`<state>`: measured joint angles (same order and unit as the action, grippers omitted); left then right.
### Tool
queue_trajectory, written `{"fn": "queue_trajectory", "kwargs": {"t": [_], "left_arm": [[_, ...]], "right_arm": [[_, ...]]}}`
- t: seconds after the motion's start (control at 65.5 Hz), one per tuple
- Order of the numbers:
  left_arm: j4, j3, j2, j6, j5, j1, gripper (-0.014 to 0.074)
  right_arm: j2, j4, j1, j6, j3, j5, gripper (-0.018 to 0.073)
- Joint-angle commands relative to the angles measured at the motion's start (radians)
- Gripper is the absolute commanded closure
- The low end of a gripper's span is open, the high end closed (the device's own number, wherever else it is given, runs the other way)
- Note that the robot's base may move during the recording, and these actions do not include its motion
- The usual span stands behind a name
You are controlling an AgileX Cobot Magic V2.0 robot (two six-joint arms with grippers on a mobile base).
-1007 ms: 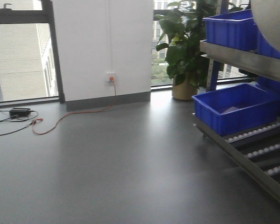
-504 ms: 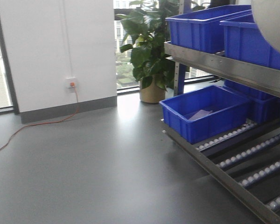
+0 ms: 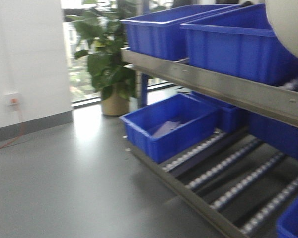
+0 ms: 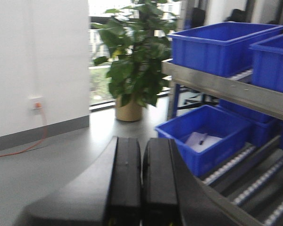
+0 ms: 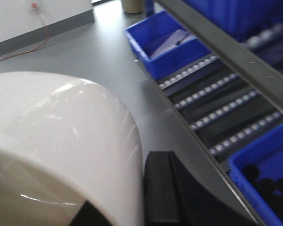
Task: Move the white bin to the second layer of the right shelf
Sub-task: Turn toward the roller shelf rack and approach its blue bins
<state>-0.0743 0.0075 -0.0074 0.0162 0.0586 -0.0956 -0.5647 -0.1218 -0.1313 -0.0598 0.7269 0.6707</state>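
Holds white bin (image 5: 61,141) aloft in right end effector (image 5: 153,181), clamped on its wall with one black finger showing, beside the rack (image 3: 213,87) of blue crates (image 3: 228,42) and above the grey floor (image 5: 122,61). Presents as cream-white, glossy, smoothly rounded plastic with soft highlights. Sets left end effector (image 4: 141,146) fully closed, fingers together, on nothing.
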Motion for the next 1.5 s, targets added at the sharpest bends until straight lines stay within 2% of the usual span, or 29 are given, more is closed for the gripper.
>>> {"fn": "queue_trajectory", "kwargs": {"t": [0.0,1.48], "left_arm": [[-0.009,0.037,-0.003,-0.01,-0.086,-0.006,0.0512],[-0.009,0.037,-0.003,-0.01,-0.086,-0.006,0.0512]], "right_arm": [[-0.005,-0.006,0.005,0.004,0.029,-0.09,0.0504],[-0.003,-0.006,0.005,0.004,0.029,-0.09,0.0504]]}}
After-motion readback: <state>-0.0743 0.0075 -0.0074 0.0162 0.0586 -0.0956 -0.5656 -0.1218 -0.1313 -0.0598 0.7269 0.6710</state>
